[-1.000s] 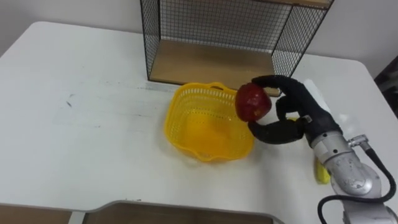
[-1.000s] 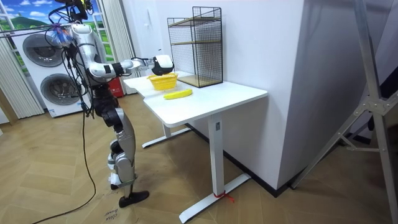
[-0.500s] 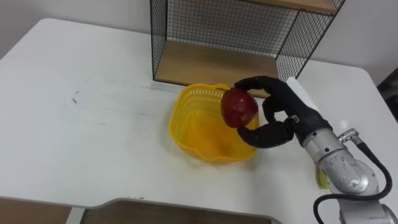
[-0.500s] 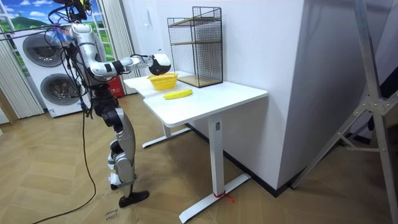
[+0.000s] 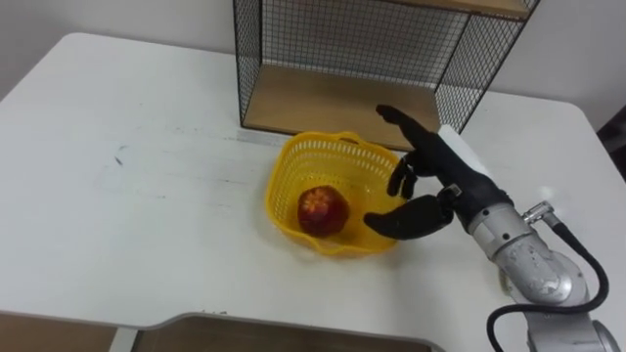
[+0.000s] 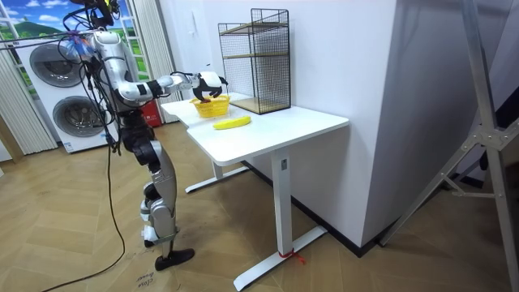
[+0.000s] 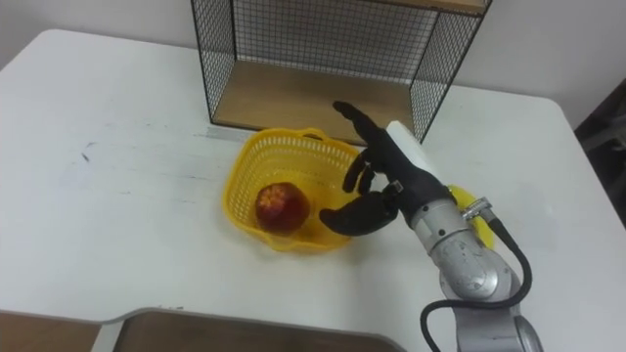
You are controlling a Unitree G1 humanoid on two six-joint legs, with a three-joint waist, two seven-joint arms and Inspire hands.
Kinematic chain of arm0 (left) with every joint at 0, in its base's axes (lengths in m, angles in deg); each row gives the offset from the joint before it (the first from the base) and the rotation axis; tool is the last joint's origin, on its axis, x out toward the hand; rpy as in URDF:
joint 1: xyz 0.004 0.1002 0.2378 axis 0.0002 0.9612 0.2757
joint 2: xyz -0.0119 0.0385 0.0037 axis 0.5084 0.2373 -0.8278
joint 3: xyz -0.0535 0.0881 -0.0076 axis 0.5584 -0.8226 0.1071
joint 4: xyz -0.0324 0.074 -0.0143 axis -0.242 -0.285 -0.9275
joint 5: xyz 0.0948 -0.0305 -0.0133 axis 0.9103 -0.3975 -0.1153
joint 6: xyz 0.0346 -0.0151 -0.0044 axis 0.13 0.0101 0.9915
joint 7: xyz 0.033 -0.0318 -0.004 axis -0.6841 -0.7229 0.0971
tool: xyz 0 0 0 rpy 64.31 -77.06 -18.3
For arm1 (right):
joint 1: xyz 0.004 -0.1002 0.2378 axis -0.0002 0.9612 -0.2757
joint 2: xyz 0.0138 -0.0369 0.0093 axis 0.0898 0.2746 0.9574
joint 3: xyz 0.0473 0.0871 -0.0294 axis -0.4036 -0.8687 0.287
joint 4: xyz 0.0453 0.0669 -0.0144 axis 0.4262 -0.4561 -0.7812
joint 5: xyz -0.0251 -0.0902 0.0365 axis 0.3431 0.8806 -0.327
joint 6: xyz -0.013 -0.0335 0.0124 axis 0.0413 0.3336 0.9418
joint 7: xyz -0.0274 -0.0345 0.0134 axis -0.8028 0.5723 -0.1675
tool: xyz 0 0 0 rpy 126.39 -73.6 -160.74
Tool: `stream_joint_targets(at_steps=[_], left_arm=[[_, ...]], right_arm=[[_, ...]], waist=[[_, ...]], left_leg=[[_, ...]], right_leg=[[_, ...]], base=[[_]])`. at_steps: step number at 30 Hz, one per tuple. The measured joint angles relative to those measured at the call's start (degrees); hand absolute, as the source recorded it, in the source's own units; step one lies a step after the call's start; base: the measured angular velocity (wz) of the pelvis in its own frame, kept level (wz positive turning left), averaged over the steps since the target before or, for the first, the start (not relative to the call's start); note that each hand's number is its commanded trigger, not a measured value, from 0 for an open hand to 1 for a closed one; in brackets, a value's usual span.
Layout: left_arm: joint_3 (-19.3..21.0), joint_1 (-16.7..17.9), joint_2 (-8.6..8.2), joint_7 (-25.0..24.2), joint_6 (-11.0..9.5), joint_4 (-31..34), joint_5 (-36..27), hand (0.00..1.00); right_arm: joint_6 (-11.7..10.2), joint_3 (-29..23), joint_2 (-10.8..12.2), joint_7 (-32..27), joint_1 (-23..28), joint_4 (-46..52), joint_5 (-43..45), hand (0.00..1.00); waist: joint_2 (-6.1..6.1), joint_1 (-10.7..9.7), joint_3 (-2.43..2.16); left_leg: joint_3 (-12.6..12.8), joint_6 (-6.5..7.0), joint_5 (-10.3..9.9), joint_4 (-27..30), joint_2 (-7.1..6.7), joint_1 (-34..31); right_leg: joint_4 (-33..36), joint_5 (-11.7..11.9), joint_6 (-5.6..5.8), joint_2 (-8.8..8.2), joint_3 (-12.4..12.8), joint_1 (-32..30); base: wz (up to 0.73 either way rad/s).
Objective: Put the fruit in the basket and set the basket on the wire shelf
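At the far left we see the bare white table point(image 5: 117, 196), marked by nothing more than a small dark scuff point(image 5: 118, 154). Moving right, we come to the yellow plastic basket point(image 5: 323, 140), which stands upright on the tabletop just in front of the wire shelf point(image 5: 342, 39). The red apple point(image 5: 323, 210) lies on the basket's floor, toward its near left side and free of any hand. Behind the basket, the shelf's wooden bottom board point(image 5: 333, 103) sits on the table inside the black mesh walls. Further right, the right hand point(image 5: 440, 181) hangs over the basket's right rim. We find it spread wide and holding nothing, with its fingers point(image 5: 396, 117) reaching up toward the shelf and its thumb point(image 5: 401, 223) stretched out low over the rim. Past the forearm, in the right eye view, we glimpse a bit of the banana point(image 7: 476, 213) on the table, mostly hidden by the wrist. In the room view, two stacked washing machines point(image 6: 61, 65) stand at the room view's left. Next to them the robot stands upright at the long front side of the table, its right arm held out over the basket. The banana lies on the tabletop near the basket, on the side facing the room, and the wire shelf rises against the wall.
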Motion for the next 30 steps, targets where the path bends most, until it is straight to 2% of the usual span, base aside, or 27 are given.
stream_joint_targets(at_steps=[23,26,30], left_arm=[[-0.1,-0.6,0.01,0.1,0.7,-0.5,0.0,0.00],[-0.1,-0.4,-0.08,0.4,0.6,-0.5,-0.1,0.00],[0.0,0.2,-0.29,1.1,0.1,-0.5,-0.2,0.00]], right_arm=[[0.7,0.3,0.1,-0.1,0.0,0.0,-0.1,0.00],[0.6,-0.2,0.3,-1.9,0.0,0.0,-0.8,0.00],[-0.3,-2.4,0.8,-7.5,-0.2,0.0,-1.7,0.00]], waist=[[0.03,0.0,0.01],[0.21,-0.1,0.07],[0.62,-0.1,0.21]], left_leg=[[0.0,0.00,0.0,0.0,-0.01,0.0],[0.0,0.00,0.0,0.2,-0.02,0.0],[-0.1,0.00,0.0,0.3,-0.01,0.0]], right_leg=[[0.0,0.0,0.00,0.01,0.1,0.0],[0.0,0.0,0.00,0.00,0.0,0.1],[0.1,0.0,0.00,0.00,0.0,0.2]], base=[[0.00],[0.00],[0.00]])
